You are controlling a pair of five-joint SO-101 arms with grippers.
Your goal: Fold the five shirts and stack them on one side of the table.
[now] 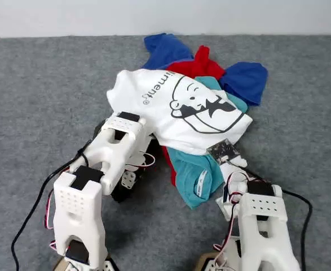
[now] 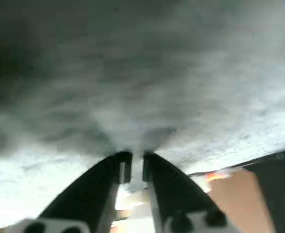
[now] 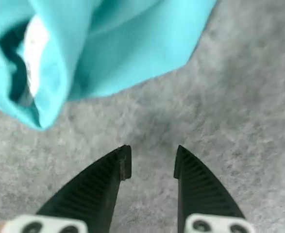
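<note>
Near edge: right pincer (image 3: 152, 162) is open w/ nothing in it, just over the grey surface (image 1: 41, 84) by the teal shirt (image 3: 108, 43), prob. ready to grab its hem. Left pincer (image 2: 134, 165) is almost closed, empty, low over the surface. Mid: white shirt (image 1: 176, 113) lies on top, so it likely goes first. Far edge: red shirt (image 1: 202, 65) & blue shirts (image 1: 165, 49), crumpled. None folded yet.

Soft, even light; left wrist view dim.

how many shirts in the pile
5: white shirt on top, teal shirt under its near edge, red shirt behind, left blue shirt and right blue shirt beyond; blues may be one.
</note>
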